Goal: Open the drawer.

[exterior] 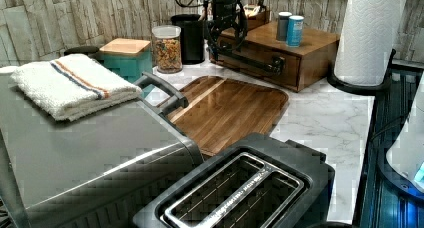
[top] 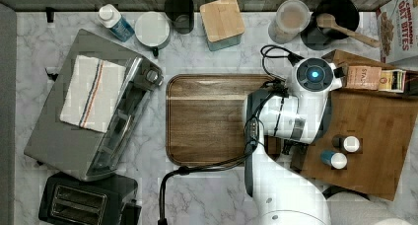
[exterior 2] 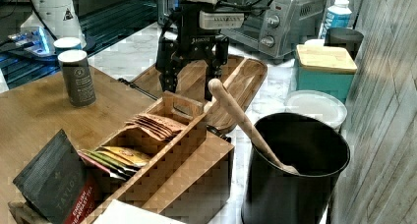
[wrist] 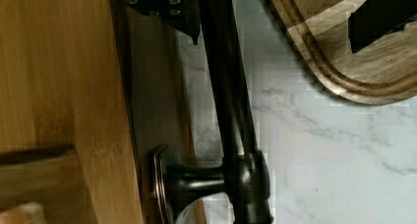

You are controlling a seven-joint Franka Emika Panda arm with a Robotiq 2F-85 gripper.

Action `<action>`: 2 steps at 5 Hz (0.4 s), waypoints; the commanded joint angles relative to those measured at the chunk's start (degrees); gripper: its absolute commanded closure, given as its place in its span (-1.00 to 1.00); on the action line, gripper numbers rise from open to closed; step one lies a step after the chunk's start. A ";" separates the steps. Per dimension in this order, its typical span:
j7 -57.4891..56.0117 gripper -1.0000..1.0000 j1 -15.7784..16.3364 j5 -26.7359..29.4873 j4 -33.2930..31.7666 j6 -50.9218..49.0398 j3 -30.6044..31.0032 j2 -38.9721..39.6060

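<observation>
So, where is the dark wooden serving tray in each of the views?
Top view: serving tray in the centre.
Left view: centre, in front of the drawer.
Right view: upper middle, below the toaster oven.
Wrist view: one rounded corner, across marble from the drawer handle.
Landmark: the teal canister near it.

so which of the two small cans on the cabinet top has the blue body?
The blue can, to the left view's right of the grey can. In the top view it is the one nearer the picture's bottom.
</observation>
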 commanded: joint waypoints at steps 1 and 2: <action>-2.47 -1.00 -2.79 1.46 2.41 3.03 -0.41 5.72; -4.40 -1.00 -4.01 2.68 3.88 2.58 0.71 6.99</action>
